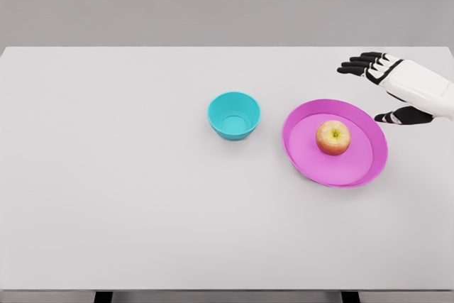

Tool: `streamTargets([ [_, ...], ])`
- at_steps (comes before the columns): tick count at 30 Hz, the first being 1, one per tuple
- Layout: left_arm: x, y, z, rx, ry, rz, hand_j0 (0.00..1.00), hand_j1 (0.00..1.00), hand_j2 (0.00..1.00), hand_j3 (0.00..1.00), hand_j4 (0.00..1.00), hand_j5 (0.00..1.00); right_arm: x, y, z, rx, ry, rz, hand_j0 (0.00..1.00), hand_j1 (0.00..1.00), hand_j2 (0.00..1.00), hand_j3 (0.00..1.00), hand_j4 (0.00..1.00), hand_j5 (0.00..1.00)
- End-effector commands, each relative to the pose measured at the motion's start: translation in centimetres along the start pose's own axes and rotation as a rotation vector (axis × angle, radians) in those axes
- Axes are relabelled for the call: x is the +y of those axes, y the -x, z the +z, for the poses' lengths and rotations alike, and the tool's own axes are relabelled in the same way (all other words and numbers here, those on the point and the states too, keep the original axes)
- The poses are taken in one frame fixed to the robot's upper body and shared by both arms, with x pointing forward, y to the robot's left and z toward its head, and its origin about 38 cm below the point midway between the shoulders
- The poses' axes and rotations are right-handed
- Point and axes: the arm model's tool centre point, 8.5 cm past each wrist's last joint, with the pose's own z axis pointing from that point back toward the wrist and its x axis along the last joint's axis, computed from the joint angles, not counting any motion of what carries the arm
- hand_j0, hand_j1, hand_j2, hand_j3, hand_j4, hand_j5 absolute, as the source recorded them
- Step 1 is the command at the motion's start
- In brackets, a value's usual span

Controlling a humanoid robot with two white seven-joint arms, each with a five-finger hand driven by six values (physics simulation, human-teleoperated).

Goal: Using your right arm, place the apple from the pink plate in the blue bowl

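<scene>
Right robot hand (383,86) poised beside the pink plate (362,168), apple (333,137) untouched.
Fingers spread, holding nothing, near the tabletop's (106,175) right edge; apple sits mid-plate, blue bowl (234,116) just left, ready to receive.
</scene>
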Motion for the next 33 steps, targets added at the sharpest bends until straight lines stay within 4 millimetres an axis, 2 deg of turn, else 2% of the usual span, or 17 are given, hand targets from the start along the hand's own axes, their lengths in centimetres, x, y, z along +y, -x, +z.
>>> streamTargets([
  [1,0.0,0.0,0.0,0.0,0.0,0.0,1.0,1.0,1.0,1.0,1.0,1.0,-0.2,0.0,0.1,0.001,0.004,-0.002,1.0,1.0,1.0,1.0,1.0,1.0],
  [3,0.0,0.0,0.0,0.0,0.0,0.0,1.0,1.0,1.0,1.0,1.0,1.0,0.0,0.0,0.3,0.002,0.0,-0.007,1.0,1.0,1.0,1.0,1.0,1.0],
  [6,0.0,0.0,0.0,0.0,-0.001,0.001,1.0,1.0,1.0,1.0,1.0,1.0,1.7,0.6,1.0,0.03,-0.031,-0.041,1.0,1.0,1.0,1.0,1.0,1.0],
  [9,0.0,0.0,0.0,0.0,0.0,0.0,1.0,1.0,1.0,1.0,1.0,1.0,2.4,0.7,1.2,0.037,-0.049,-0.051,1.0,1.0,1.0,1.0,1.0,1.0],
  [13,0.0,0.0,0.0,0.0,0.0,0.0,1.0,1.0,1.0,1.0,1.0,1.0,4.1,0.8,1.3,0.035,-0.256,-0.055,1.0,1.0,1.0,1.0,1.0,1.0],
  [18,0.0,0.0,0.0,0.0,0.0,0.0,1.0,1.0,1.0,1.0,1.0,1.0,3.2,1.7,1.0,0.054,-0.257,-0.04,1.0,1.0,1.0,1.0,1.0,1.0],
  [22,0.0,0.0,0.0,0.0,0.0,0.0,1.0,1.0,1.0,1.0,1.0,1.0,3.3,2.2,0.5,0.057,-0.329,-0.037,1.0,1.0,1.0,1.0,1.0,1.0],
  [28,0.0,0.0,0.0,0.0,0.0,0.0,1.0,1.0,1.0,1.0,1.0,1.0,4.2,1.3,-2.4,-0.005,-0.38,-0.047,1.0,1.0,1.0,1.0,1.0,1.0],
  [33,0.0,0.0,0.0,0.0,0.0,0.0,1.0,1.0,1.0,1.0,1.0,1.0,5.0,2.0,-3.5,0.0,-0.4,-0.066,1.0,1.0,1.0,1.0,1.0,1.0],
])
